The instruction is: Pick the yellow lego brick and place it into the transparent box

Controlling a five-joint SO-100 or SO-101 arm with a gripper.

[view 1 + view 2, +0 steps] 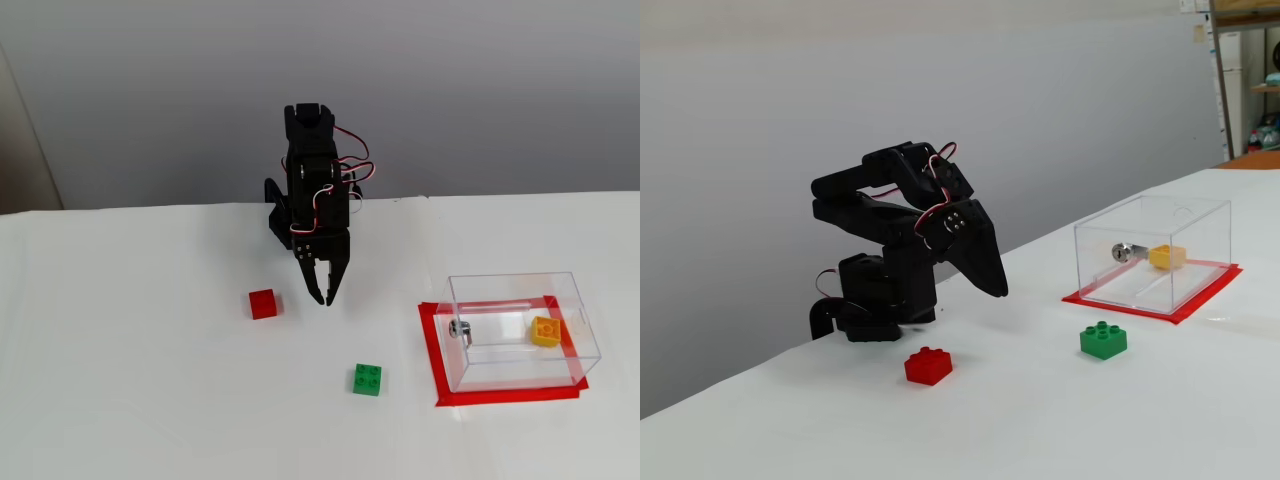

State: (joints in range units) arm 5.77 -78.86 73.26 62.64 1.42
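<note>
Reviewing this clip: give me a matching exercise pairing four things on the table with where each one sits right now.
Things:
1. yellow lego brick
2. green brick
3. red brick
4. gripper

Places:
A. on bare table, nearest the arm's base
B. raised above the table, holding nothing
C. inside the transparent box
D. on bare table, just outside the red tape border

Pairs: 1-C, 2-D, 3-A, 4-B

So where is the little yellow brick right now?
The yellow lego brick lies inside the transparent box at the right of both fixed views, near its right end, opposite the metal fitting.
</note>
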